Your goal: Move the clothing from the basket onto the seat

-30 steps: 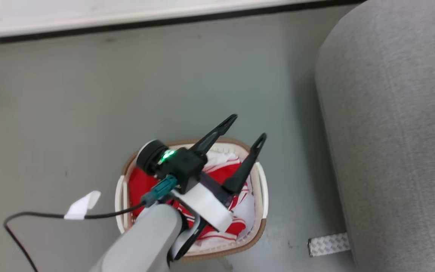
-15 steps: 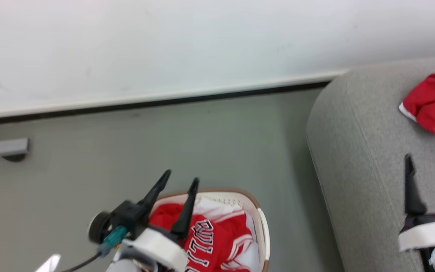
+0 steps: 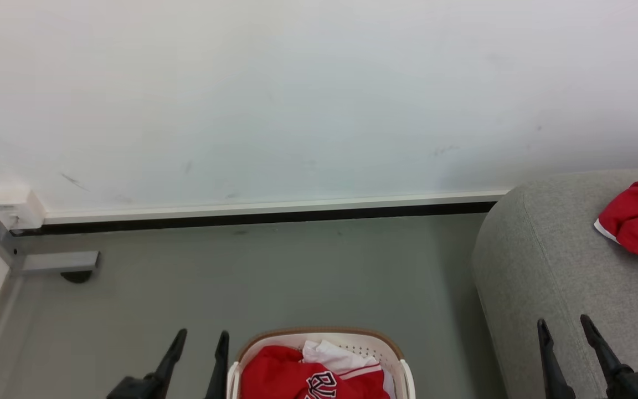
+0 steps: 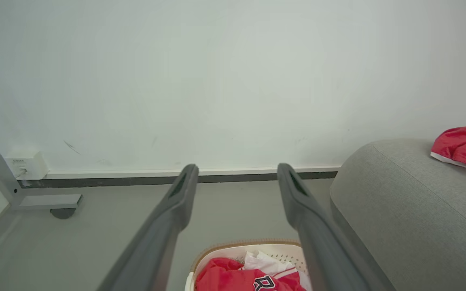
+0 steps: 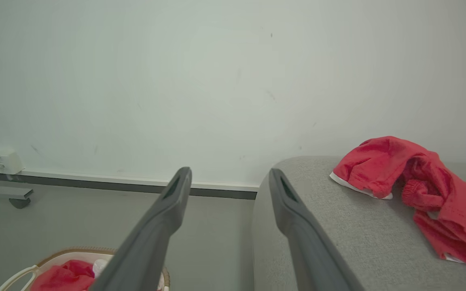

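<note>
Now the head view looks higher than a second ago and takes in far more of the white wall (image 3: 319,100), so the whole picture has shifted with the camera. Even so, one relation has truly changed. The left gripper (image 3: 202,334), which then hung over the basket's load, now stands at the lower left, just beside the basket (image 3: 324,331) and clear of it, its fingers spread wide and empty. The right gripper (image 3: 563,321) rises at the lower right against the seat (image 3: 540,266), equally wide and holding nothing. The lettered red jersey (image 3: 297,377) and some white fabric (image 3: 330,352) lie in the basket at the bottom centre. Another red garment (image 3: 637,216) rests on the seat at the right edge. I judge that the robot has straightened up without a catch, so the task is only partly done and needs a fresh reach into the basket.
</note>
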